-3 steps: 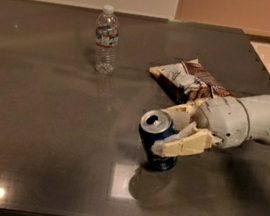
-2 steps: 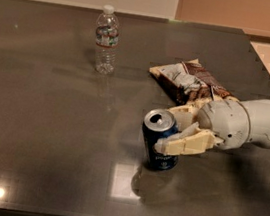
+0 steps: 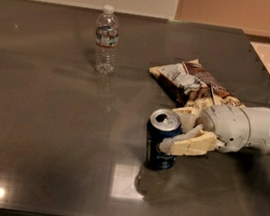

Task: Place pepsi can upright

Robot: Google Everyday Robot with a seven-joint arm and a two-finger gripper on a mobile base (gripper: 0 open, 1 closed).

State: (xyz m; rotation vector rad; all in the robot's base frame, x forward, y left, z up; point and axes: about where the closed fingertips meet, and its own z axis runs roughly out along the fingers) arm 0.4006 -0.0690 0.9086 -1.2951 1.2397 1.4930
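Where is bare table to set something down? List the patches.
Bare: the whole left side of the table, in front and left of the bottle; also the near strip before the can. Crowded: right of centre, where the gripper clasps the can beside the snack bag.

Dark grey glossy table (image 3: 38, 116); fills nearly the whole view. Carries three things.

- Toward 11 o'clock from the middle: clear water bottle (image 3: 106, 40) with white cap, upright, well apart from the rest.
- Toward 2 o'clock: snack bag (image 3: 194, 83), brown and white, lying flat.
- Just off the middle toward 4 o'clock: dark blue can (image 3: 162, 140), upright on its base, opened top up, near the bag but apart from it.

Gripper (image 3: 176, 131) at 3 o'clock of the can, reaching in from the right edge, one finger behind the can and one in front, closed against its sides.

Reflects the can toward 6 o'clock; shows two bright light patches near the front edge.
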